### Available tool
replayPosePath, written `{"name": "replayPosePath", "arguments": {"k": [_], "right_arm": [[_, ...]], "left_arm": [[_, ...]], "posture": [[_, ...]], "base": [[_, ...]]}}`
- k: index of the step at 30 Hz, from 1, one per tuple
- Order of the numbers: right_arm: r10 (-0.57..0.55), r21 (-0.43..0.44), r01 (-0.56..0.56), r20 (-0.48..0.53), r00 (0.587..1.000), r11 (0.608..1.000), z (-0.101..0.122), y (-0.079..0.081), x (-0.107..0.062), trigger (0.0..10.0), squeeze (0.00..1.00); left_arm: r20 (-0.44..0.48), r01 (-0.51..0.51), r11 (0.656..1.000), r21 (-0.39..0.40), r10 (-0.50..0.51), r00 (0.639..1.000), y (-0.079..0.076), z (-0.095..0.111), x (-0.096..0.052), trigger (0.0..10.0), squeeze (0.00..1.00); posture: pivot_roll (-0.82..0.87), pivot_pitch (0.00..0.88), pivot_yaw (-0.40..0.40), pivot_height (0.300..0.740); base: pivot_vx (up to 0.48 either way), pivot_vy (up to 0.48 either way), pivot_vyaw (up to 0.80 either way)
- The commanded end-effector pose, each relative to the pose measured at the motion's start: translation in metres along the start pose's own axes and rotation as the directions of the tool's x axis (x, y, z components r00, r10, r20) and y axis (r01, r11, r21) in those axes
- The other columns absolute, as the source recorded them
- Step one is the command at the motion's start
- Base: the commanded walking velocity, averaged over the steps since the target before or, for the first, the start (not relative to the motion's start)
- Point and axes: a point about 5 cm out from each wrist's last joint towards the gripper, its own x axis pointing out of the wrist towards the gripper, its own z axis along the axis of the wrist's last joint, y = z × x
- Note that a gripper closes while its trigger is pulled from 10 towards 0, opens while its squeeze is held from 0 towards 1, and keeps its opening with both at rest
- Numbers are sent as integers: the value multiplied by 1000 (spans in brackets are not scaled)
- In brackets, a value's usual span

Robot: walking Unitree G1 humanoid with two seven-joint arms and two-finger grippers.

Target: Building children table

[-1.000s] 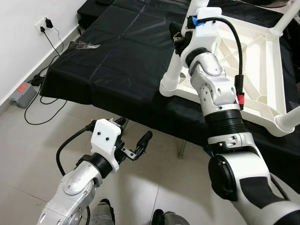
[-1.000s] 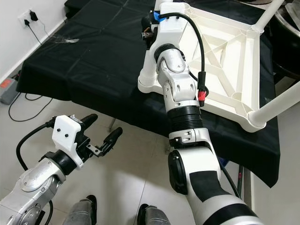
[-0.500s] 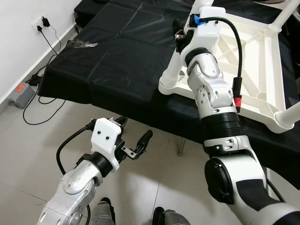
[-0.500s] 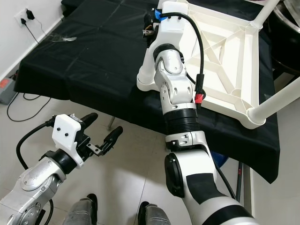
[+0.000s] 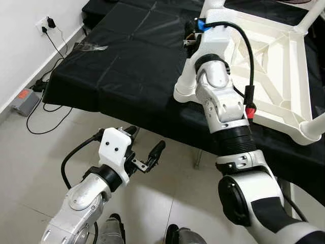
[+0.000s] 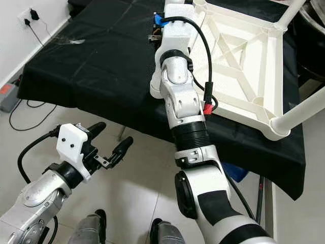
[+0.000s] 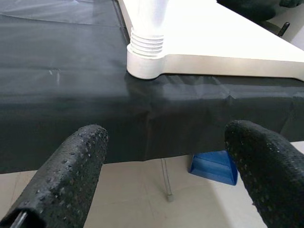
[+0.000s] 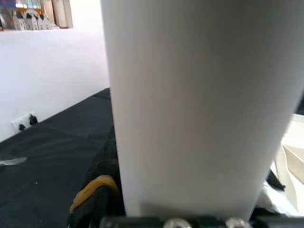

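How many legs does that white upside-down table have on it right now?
3: a leg at the table's near-left corner, one far-right, one near-right. The right arm may hide a fourth.

Head cameras looking down on the black-covered bench point(image 5: 132, 66), both sharing the upturned white table point(image 6: 244, 56), left wrist camera low, facing the table's corner point(image 7: 145, 66), right wrist camera pressed close against a white leg point(image 8: 199, 104)

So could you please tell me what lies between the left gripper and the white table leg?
The left wrist view shows black cloth draped over the table edge, between the left gripper and the white table leg.
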Motion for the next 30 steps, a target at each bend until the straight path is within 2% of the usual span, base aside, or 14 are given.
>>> {"name": "replayPosePath", "arguments": {"k": [1,8,13,21,23,26,28,30], "right_arm": [[-91,-79,75,-219,971,994,-50,-16,-6,10000,0],[-144,-22,143,-255,956,989,-51,-15,-4,10000,0],[-236,-34,235,-259,937,971,-51,-19,-4,10000,0],[-262,-37,261,-238,935,965,-49,-19,-4,10000,0],[-298,-59,292,-225,928,955,-48,-21,-5,10000,0],[-392,-95,381,-216,894,920,-50,-24,-8,10000,0],[-392,-95,381,-216,894,920,-50,-24,-8,10000,0],[-488,-116,474,-215,846,873,-52,-26,-12,10000,0]], "left_arm": [[-14,-1,1000,-8,1,1000,-1,-4,0,10000,0],[-12,-4,1000,-9,4,1000,-2,-4,0,10000,0],[-11,-8,1000,-5,7,1000,0,-3,-1,10000,0],[-10,-8,1000,0,8,1000,1,-3,0,10000,0],[-9,-10,1000,2,10,1000,2,-2,0,10000,0],[-9,-12,1000,7,12,1000,3,-2,0,10000,0],[-9,-12,1000,7,12,1000,3,-2,0,10000,0],[-9,-13,1000,11,13,1000,4,-2,0,10000,0]], "posture": [[170,287,-108,740],[171,290,-115,740],[169,291,-114,740],[169,291,-114,740],[169,292,-113,740],[168,294,-115,740],[168,294,-115,740],[171,294,-115,740]], "base": [[0,0,0],[0,0,0],[0,0,0],[0,0,0],[0,0,0],[0,0,0],[0,0,0],[0,0,0]]}}
